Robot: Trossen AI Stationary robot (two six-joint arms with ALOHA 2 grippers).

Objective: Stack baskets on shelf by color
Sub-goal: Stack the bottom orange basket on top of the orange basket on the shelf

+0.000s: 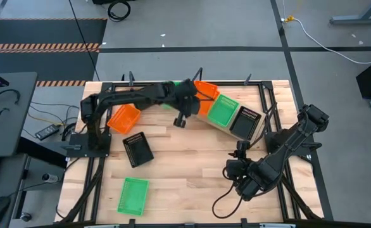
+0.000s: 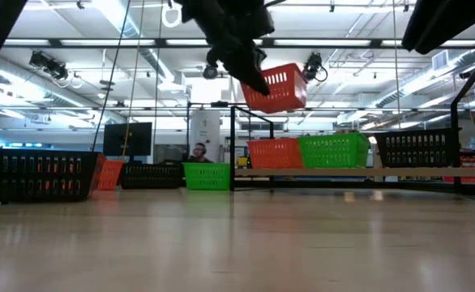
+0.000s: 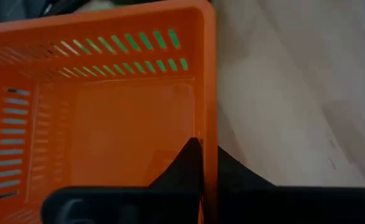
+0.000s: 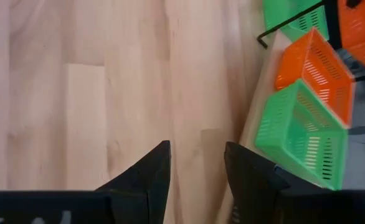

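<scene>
Left gripper [image 3: 208, 155] is clenched on one side wall of an orange basket [image 3: 108, 124], one finger inside the wall and one outside. The low view shows this held basket raised and tilted above the orange end of the shelf [image 2: 359, 172], clear of everything below it.

Three baskets stand in a row on the shelf: one orange [image 2: 274, 152], one green [image 2: 333, 150] and one black [image 2: 416, 148].

Five more baskets lie off the shelf on the tabletop [image 1: 192, 171]: one orange [image 1: 123, 118], one black [image 1: 137, 149], one green [image 1: 133, 195] near the front edge, and a second black and a second green [image 1: 167, 105] largely hidden under the left arm.

From above, three orange, three green and two black baskets are visible.

Right gripper [image 4: 197, 149] hovers over bare planks at the front right, with its fingers spread and nothing between them.
</scene>
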